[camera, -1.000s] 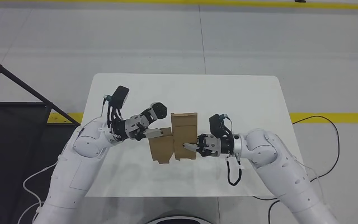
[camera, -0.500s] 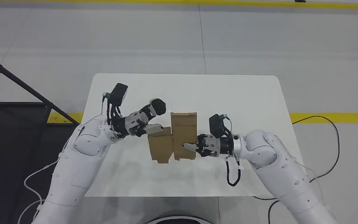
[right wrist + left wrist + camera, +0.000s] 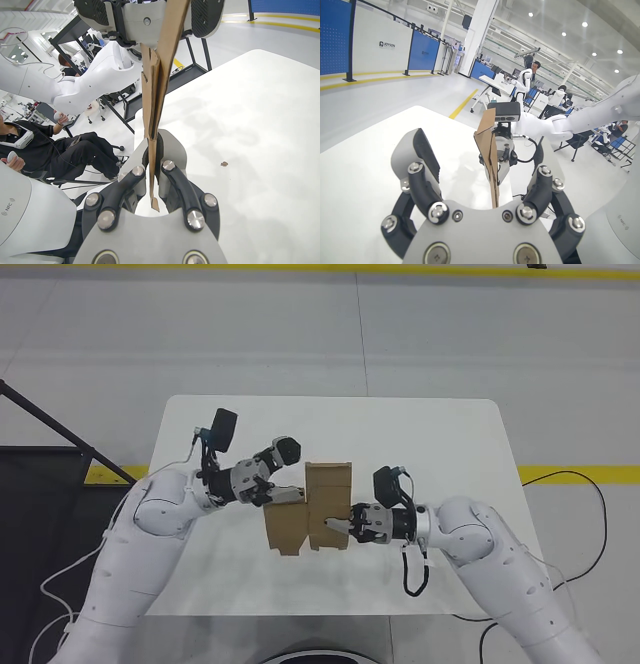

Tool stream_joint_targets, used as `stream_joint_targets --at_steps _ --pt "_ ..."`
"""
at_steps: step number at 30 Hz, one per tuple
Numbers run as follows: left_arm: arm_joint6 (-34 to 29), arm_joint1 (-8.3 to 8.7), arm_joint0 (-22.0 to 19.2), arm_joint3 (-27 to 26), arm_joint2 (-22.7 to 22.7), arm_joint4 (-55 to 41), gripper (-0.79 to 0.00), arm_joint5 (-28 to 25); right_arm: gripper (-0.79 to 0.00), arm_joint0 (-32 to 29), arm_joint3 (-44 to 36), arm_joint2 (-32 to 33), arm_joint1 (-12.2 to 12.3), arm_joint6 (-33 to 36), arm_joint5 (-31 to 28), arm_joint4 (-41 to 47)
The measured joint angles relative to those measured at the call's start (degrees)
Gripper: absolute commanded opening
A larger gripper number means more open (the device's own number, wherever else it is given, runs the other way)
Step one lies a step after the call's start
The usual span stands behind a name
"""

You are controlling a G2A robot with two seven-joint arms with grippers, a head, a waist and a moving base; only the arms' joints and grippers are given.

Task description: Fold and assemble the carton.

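1 overhead, 2 opposed close-ups, common carton

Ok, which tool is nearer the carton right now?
Right. The right tool is shut on one edge of the carton, so it touches it. The left tool is open astride the opposite edge, with gaps on both sides.

A white table with rounded corners stands on a pale grey floor crossed by yellow lines, with a black shelved cart beside its left edge. Beyond it the hall opens wide: blue and white partition panels on black posts line the hall's edge, a white pillar rises to a white ceiling set with rows of round lights, and desks stand farther back.
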Motion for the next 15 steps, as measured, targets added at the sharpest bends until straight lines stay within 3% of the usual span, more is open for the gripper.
stream_joint_targets --at_steps 6,15 --pt "6.8 0.36 -1.0 1.1 2.2 5.4 -0.120 0.0 -0.785 0.4 0.3 -0.3 0.0 0.6 -0.2 0.5" --pt "11.9 1.84 -3.0 3.1 7.1 8.7 -0.336 0.0 -0.785 0.6 0.5 -0.6 0.0 0.9 -0.4 1.0"
